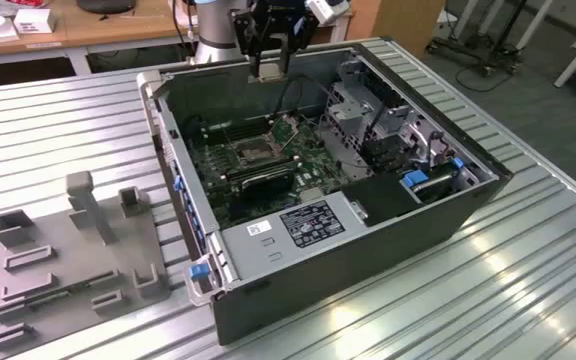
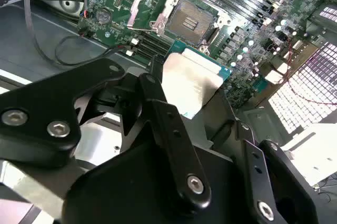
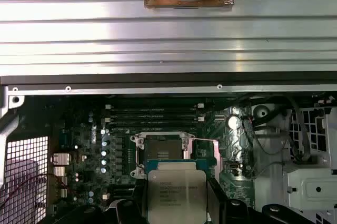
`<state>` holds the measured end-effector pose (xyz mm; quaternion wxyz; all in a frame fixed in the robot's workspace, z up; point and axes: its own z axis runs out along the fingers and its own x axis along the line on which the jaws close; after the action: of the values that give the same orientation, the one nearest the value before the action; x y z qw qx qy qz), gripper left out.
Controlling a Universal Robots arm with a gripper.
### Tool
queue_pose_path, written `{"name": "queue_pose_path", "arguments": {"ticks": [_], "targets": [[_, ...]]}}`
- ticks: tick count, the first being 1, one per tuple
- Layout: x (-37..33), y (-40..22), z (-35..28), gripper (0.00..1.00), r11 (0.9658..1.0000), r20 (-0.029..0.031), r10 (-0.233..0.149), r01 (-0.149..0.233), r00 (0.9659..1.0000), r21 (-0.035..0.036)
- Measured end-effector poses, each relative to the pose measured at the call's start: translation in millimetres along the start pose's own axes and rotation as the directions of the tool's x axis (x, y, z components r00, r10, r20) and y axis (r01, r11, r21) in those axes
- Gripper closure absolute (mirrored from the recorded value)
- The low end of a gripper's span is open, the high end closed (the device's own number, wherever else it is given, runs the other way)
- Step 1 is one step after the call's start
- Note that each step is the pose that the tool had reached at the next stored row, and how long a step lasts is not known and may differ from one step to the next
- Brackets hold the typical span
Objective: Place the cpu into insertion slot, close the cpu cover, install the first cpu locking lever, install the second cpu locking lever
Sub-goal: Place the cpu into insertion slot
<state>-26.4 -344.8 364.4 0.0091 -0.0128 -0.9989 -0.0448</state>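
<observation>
It was a robotics lab: a ribbed aluminium tabletop (image 1: pixel 528 285) bore an opened computer case (image 1: pixel 448 217) and grey fixture (image 1: pixel 68 277), a wooden desk (image 1: pixel 98 30) standing beyond the claw (image 1: pixel 268 66).

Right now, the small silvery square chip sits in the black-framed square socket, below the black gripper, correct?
No. The small silvery square chip is held in the black gripper, well clear of the black-framed square socket below, which lies bare, as the first wrist view shows.
</observation>
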Motion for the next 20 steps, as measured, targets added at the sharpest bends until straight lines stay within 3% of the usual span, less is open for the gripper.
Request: {"name": "queue_pose_path", "arguments": {"ticks": [20], "targets": [[7.2, -0.7, 1.7, 0.46, 1.0000, 0.0000, 0.000, 0.000, 1.0000, -0.0001]]}}
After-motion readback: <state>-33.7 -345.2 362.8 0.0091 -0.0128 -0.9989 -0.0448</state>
